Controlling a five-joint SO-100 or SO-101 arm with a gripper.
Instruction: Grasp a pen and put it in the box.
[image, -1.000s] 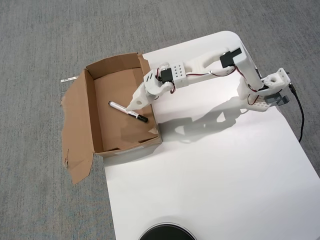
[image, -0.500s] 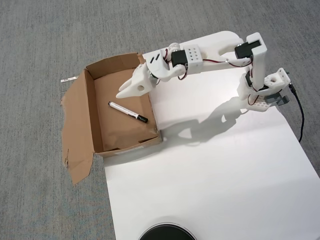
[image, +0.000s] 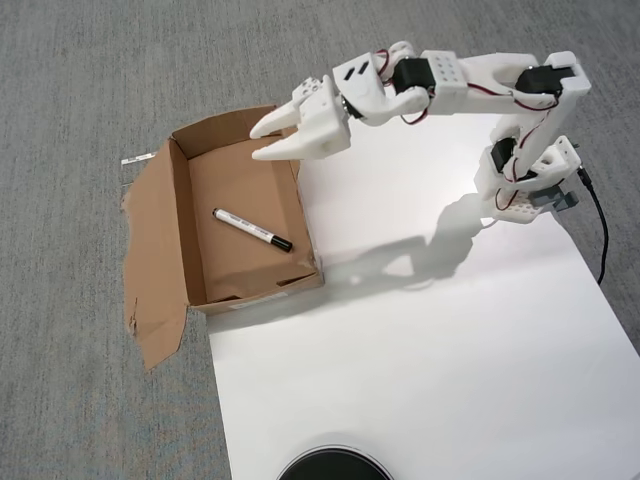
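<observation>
Reaching from its base at the right edge of the overhead view, the white 3D-printed arm (image: 470, 80) with black servos and red wires rises from its mount, bends at an elbow in the upper right of the frame, and stretches leftward across the top of the frame. It stands on the white rectangular table top (image: 420, 340), which fills the lower right and casts the arm's grey shadow near the middle. Grey carpet floor (image: 80, 60) covers the rest.

The brown rectangular corrugated cardboard box (image: 180, 215), left of centre, sits at the table's left edge with its low walls up and a torn, ragged flap sticking out above the carpet at its left side.

The white 2-finger gripper (image: 257, 143) hangs over the box's upper right corner, pointing left, its 2 pointed fingers parted with a clear gap and nothing between them.

The slim white marker pen with a black cap (image: 251, 229) lies flat on the box floor, apart from the gripper. Its long axis runs diagonally, the dark end toward the upper left and the black cap toward the lower right. The print on its barrel is too small to read.

A black round object (image: 333, 467) shows partly at the bottom edge.
</observation>
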